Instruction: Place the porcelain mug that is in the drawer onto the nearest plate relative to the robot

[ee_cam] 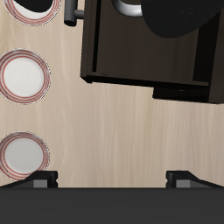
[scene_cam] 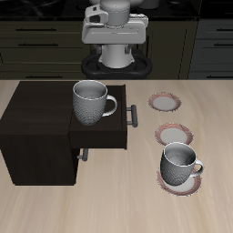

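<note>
The porcelain mug (scene_cam: 91, 100) stands upright in the open dark drawer (scene_cam: 100, 135), its handle towards the drawer's front. In the wrist view a good part of the mug (ee_cam: 129, 7) shows inside the drawer (ee_cam: 149, 52). The plate nearest the robot (scene_cam: 165, 101) lies bare beside the drawer; it also shows in the wrist view (ee_cam: 22, 156). The robot (scene_cam: 114, 32) stands at the table's back. My gripper (ee_cam: 115, 179) is open and empty, high above the bare table, apart from the drawer and the plates. Its fingertips (ee_cam: 44, 178) are wide apart.
A second plate (scene_cam: 174, 136) lies bare farther forward. A third plate (scene_cam: 179, 182) near the front edge carries the identical second mug (scene_cam: 179, 164). The dark cabinet (scene_cam: 36, 127) holds the drawer, whose grey bar handle (scene_cam: 133, 116) faces the plates.
</note>
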